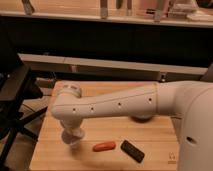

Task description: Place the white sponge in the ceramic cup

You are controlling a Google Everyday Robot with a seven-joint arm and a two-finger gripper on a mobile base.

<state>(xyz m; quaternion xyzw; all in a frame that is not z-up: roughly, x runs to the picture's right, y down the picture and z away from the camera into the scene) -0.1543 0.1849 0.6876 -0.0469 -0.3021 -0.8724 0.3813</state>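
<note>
Whether the gripper (72, 136) is open or closed, I cannot tell. It hangs low under the bend of the big white arm (115, 105), over the front left part of the wooden table (55, 150). It looks pale and round at the bottom, and I cannot tell it apart from a cup. I cannot make out the white sponge. A smooth orange-red sausage shape (104, 146) lies to its right on the wood. Just beside that lies a flat black block (132, 151), turned a little.
</note>
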